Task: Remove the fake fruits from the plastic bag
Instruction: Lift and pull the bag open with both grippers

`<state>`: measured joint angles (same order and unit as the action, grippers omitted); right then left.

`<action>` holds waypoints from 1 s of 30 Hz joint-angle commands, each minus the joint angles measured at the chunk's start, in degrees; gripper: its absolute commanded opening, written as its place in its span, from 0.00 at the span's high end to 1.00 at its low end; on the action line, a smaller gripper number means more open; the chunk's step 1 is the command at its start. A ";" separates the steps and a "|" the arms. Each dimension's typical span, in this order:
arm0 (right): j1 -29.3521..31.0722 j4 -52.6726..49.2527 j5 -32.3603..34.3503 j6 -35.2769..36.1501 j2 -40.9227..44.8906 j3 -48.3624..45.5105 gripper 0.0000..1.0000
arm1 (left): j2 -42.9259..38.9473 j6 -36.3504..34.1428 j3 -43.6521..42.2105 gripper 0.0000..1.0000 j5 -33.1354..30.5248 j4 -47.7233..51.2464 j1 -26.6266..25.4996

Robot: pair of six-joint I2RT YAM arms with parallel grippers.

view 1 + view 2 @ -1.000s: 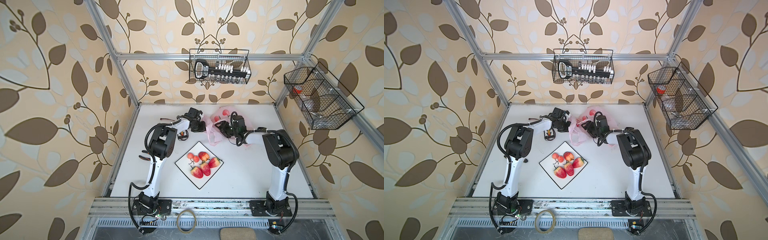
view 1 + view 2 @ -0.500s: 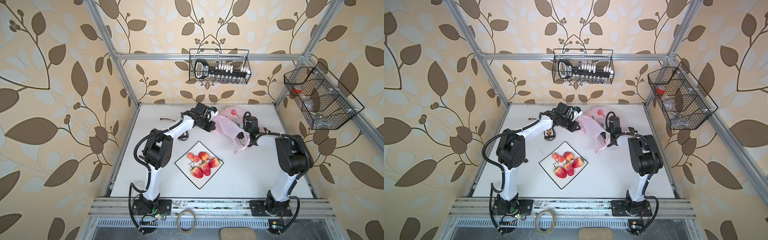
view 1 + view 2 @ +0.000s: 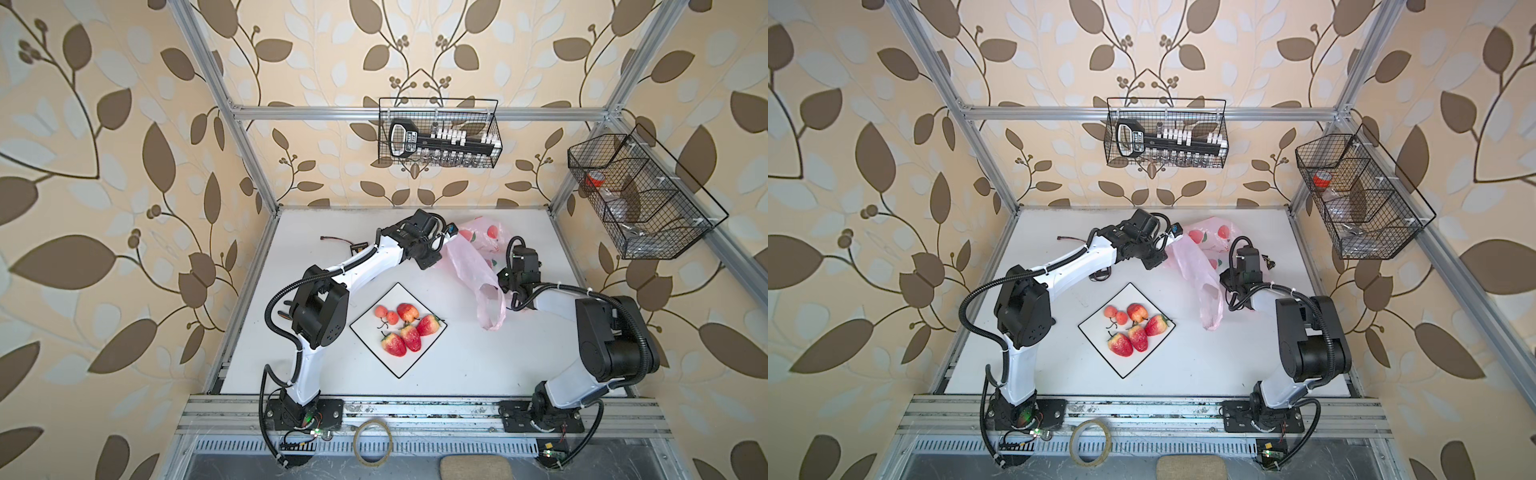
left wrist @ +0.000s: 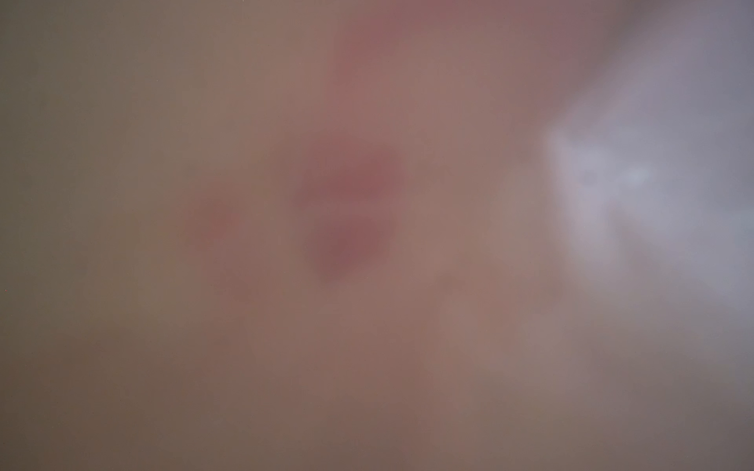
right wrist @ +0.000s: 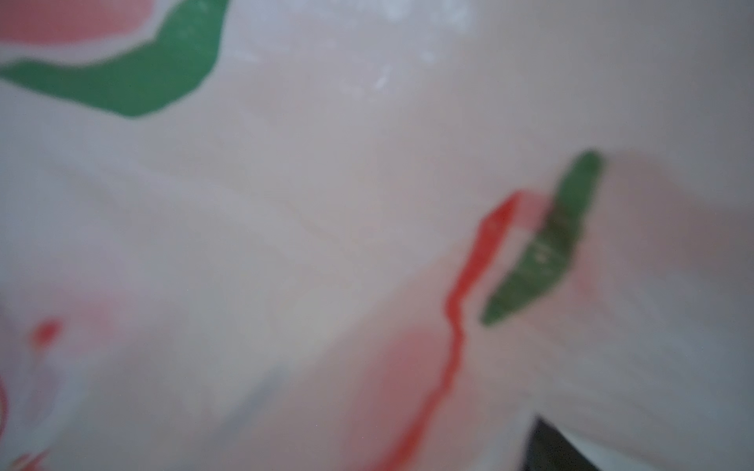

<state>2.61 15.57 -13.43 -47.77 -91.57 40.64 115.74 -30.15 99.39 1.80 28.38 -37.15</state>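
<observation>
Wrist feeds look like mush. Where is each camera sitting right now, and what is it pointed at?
Both top views: high over the front rail, looking down at the table; left arm and right arm show whole.
Left wrist: lens against something pink, all blur; no robot part visible.
Right wrist: very close on the plastic bag and its print; only a dark corner, unidentifiable.
Shared: top views also show that bag, apart from the plate of fake fruits.

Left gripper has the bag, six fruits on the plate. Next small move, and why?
Probably raise the left gripper slightly: it is shut on the plastic bag, whose handle end droops below. Six fake fruits lie on the plate; film blocks both wrist views, so leftovers cannot be ruled out.
</observation>
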 commanded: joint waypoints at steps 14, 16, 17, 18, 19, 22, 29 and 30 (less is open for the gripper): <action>-0.15 -2.21 0.56 3.00 6.07 -2.65 0.27 | -6.06 -9.19 -9.48 1.00 14.90 -14.75 3.42; -0.20 -2.11 -0.05 3.42 4.57 -1.62 0.28 | -4.22 -5.49 -6.44 1.00 18.54 -11.26 4.81; -0.20 -1.81 -0.56 3.55 3.71 -1.11 0.30 | -3.14 -4.02 -4.59 1.00 20.05 -8.91 5.47; -0.07 -1.46 -1.21 3.56 2.79 -0.51 0.31 | -2.06 -3.05 -3.11 1.00 21.40 -6.88 5.97; 0.14 -1.13 -1.64 3.55 2.07 0.09 0.31 | -1.36 -2.46 -1.75 1.00 22.35 -5.49 6.27; 1.64 -1.48 -1.16 4.16 -0.34 2.99 0.31 | 1.23 -1.90 0.90 1.00 24.78 -1.42 6.73; 4.60 -6.61 8.95 6.60 -6.20 10.64 0.26 | 2.57 -2.10 0.99 1.00 27.79 -1.03 6.74; 5.06 -7.75 11.71 6.84 -6.99 11.67 0.26 | 2.69 -2.19 1.08 1.00 28.24 -0.81 6.74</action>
<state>6.94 11.55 -8.82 -42.89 -96.62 49.87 119.15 -32.58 99.20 25.65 26.35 -29.93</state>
